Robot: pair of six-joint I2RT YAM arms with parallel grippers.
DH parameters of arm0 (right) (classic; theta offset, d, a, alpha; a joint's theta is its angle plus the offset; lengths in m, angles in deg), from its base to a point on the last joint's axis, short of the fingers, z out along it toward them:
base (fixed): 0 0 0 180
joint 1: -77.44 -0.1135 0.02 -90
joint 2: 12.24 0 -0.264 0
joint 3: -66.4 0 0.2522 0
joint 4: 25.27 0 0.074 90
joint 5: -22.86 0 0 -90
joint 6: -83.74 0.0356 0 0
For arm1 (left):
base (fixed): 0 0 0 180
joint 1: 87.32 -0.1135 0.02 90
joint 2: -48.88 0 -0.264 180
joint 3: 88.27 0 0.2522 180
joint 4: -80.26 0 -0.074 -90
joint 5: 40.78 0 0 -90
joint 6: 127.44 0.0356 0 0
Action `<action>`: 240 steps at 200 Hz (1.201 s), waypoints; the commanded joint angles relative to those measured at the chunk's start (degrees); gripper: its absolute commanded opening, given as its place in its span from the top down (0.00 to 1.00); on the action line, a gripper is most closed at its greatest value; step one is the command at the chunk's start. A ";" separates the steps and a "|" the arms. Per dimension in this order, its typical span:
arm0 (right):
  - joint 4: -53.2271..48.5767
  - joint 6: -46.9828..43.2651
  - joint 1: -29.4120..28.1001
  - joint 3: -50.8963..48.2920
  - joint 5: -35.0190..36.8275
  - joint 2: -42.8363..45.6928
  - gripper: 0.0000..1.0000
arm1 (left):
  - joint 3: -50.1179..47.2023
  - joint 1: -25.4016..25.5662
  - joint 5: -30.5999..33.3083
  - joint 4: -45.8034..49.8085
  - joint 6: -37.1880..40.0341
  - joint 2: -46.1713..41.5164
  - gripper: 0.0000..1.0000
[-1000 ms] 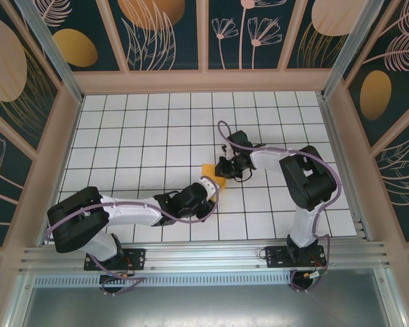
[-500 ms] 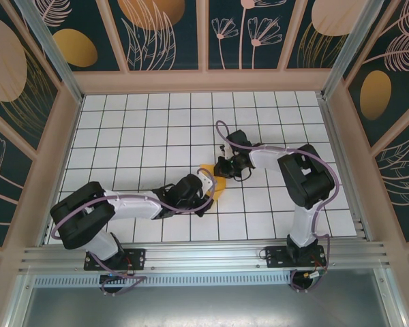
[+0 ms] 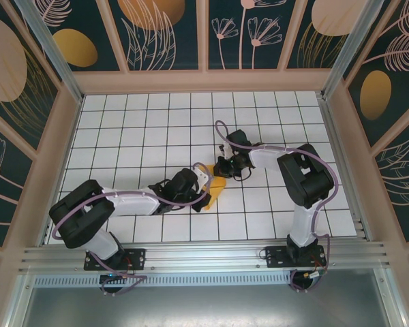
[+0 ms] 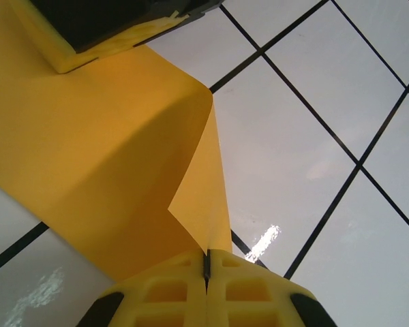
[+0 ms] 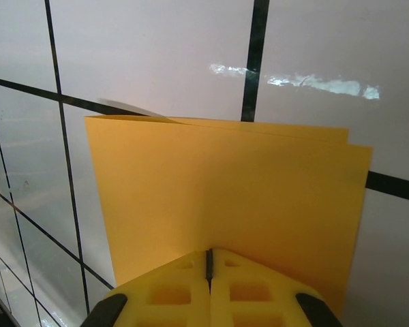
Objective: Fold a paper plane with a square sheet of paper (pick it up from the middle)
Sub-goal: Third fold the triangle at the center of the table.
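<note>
Left gripper (image 4: 206, 262) is pinched shut on a curled edge of the square sheet of paper (image 4: 88, 150); right gripper (image 5: 208, 257) is clamped on its doubled side. The sheet spans between them, mid tiled table (image 3: 123, 136). My judgement: align the edges and even out the tension before creasing.

The left arm (image 3: 133, 201) swings its forearm away from the near edge, and its wrist now sits farther and more to the left than a second ago. The square sheet of paper (image 3: 217, 187), earlier a flat patch on the far side of the left gripper (image 3: 208, 185), now bulges as a curl to that gripper's right. The right gripper (image 3: 223, 167) edges slightly left and pinches tighter on the sheet.
</note>
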 commanded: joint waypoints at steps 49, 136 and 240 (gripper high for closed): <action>-1.73 -1.55 -0.28 -0.23 0.40 -3.16 0.95 | 2.74 -2.46 -3.52 1.01 1.69 3.52 0.93; -1.53 -0.96 -0.28 -0.32 0.38 -3.34 0.95 | 2.80 -3.90 -2.40 1.66 1.49 3.60 0.92; -0.85 -0.23 -0.37 -0.68 0.11 -3.25 0.95 | 1.75 -3.92 -1.24 0.85 -0.75 5.30 0.92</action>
